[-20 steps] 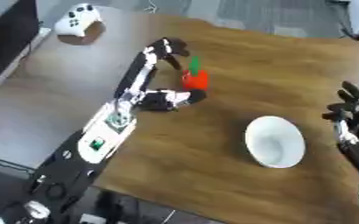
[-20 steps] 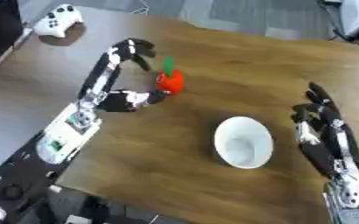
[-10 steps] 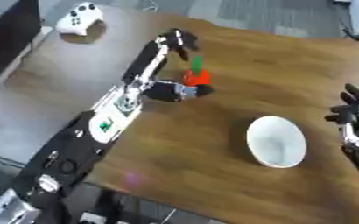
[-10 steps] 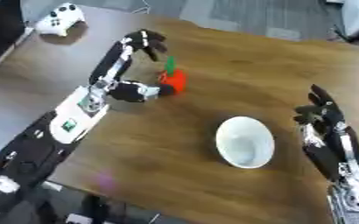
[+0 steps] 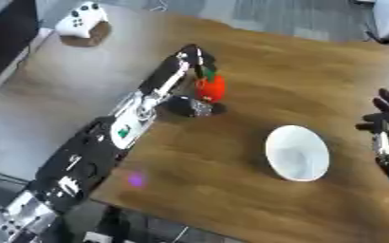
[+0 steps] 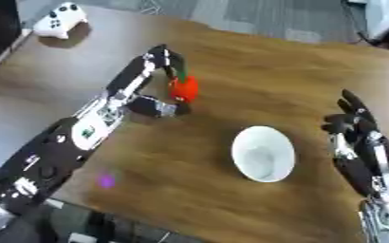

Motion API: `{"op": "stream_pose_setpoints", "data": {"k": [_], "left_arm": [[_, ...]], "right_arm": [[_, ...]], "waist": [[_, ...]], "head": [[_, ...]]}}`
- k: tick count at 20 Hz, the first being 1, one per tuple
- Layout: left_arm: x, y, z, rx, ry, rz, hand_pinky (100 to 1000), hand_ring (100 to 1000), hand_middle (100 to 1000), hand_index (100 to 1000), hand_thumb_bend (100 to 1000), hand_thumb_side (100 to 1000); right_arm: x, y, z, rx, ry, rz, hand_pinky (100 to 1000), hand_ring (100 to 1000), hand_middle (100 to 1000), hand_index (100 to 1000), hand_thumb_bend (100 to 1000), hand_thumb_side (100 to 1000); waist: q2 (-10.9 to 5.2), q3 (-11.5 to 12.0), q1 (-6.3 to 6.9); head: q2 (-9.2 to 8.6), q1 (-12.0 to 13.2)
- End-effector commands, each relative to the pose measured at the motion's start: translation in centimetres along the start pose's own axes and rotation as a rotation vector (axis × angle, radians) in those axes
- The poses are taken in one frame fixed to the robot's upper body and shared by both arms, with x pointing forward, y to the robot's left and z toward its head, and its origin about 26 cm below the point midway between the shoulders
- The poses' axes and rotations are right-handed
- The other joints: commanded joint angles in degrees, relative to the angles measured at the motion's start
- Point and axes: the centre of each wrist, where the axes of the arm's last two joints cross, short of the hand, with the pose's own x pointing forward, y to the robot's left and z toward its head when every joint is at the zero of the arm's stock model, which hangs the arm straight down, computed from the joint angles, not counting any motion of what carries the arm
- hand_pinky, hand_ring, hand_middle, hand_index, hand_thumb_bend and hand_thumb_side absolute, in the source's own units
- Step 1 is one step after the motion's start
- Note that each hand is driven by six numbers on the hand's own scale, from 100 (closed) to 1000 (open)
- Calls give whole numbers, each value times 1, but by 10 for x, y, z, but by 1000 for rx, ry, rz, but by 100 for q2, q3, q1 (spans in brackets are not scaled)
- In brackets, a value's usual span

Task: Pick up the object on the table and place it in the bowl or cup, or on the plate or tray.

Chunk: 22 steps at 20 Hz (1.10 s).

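Note:
A small red fruit-like object with a green stem (image 5: 212,87) stands on the brown wooden table (image 5: 314,85). My left hand (image 5: 191,60) reaches in from the lower left, with fingers curled over the object's far side and the thumb (image 5: 189,106) on its near side. An empty white bowl (image 5: 297,153) lies on the table to the right of and nearer than the object. At the right edge my right hand (image 6: 354,121) rests open, fingers pointing up.
A white game controller (image 5: 82,20) sits at the far left corner of the table. A dark panel (image 5: 3,38) fills the upper left. The table's near edge runs diagonally along the bottom.
The picture has not shifted, so the head stayed still. My left hand has closed in around the red object. The right hand has moved slightly.

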Motion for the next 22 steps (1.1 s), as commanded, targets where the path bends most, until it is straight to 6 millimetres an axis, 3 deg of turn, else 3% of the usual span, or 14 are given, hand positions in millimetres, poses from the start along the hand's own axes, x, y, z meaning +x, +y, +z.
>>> {"op": "stream_pose_setpoints", "data": {"k": [1, 3, 8, 16, 22], "left_arm": [[-2, 8, -9, -18, -41, -44, 1000, 505, 688, 685, 709, 719], [-4, 8, -12, -58, -68, -72, 1000, 510, 690, 687, 665, 749], [-5, 15, -20, -138, -156, -158, 1000, 527, 689, 695, 740, 747], [2, 50, -43, -92, -219, -254, 937, 542, 691, 703, 763, 750], [-5, 55, -52, -106, -207, -302, 920, 545, 689, 704, 760, 751]], "right_arm": [[9, -3, -7, 6, -39, 2, 700, 1000, 996, 656, 100, 400], [10, -3, -8, 8, -43, 0, 700, 1000, 995, 655, 100, 394], [12, -3, -9, 13, -49, -4, 698, 1000, 994, 652, 100, 401], [11, -3, -9, 25, -46, -10, 701, 1000, 993, 648, 100, 400], [12, -1, -12, 41, -51, -14, 702, 1000, 994, 646, 100, 400]], "waist": [[-54, -28, 14], [-44, -45, 17], [-23, -88, 25], [-13, -98, 50], [24, -168, 8]], "head": [[-82, 27], [-84, 32], [-109, 30], [-126, 67], [-279, 208]]}}
